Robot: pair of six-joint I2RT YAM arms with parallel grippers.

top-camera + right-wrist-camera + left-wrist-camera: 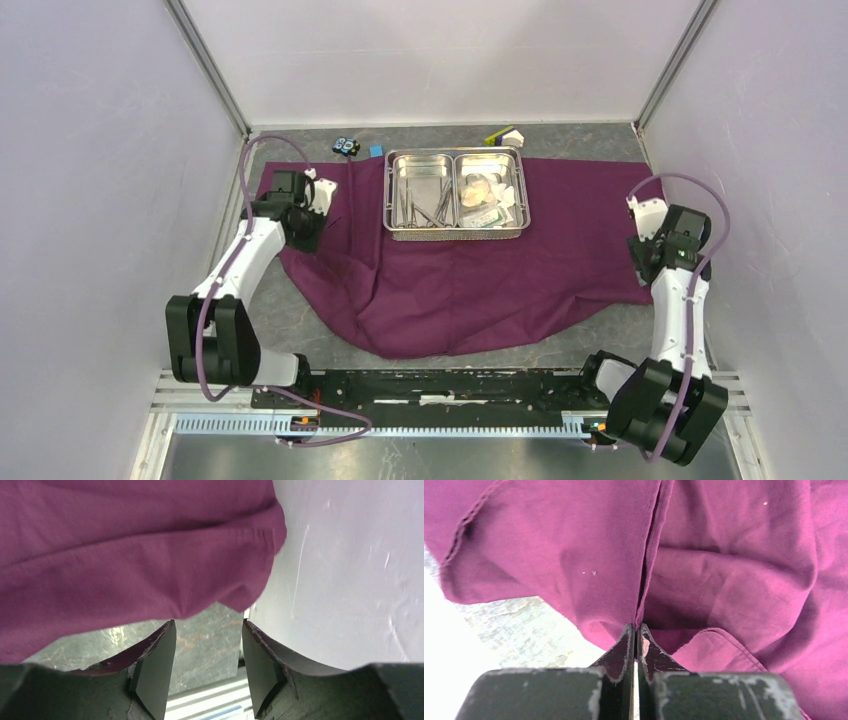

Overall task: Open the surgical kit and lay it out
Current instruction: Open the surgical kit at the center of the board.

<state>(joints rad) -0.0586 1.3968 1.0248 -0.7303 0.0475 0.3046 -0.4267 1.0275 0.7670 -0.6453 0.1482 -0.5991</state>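
The large dark purple cloth (450, 290) lies spread on the grey table (300, 330). At its left edge the left gripper (637, 630) is clamped on a fold of it. At its right edge the right gripper (207, 625) has its jaws apart and holds nothing. Farther back, the shiny two-compartment steel tray (455, 236) sits on the cloth, with slim metal instruments (420, 205) in its left compartment.

Matt purple cloth (470, 290), shiny steel tray (456, 236)
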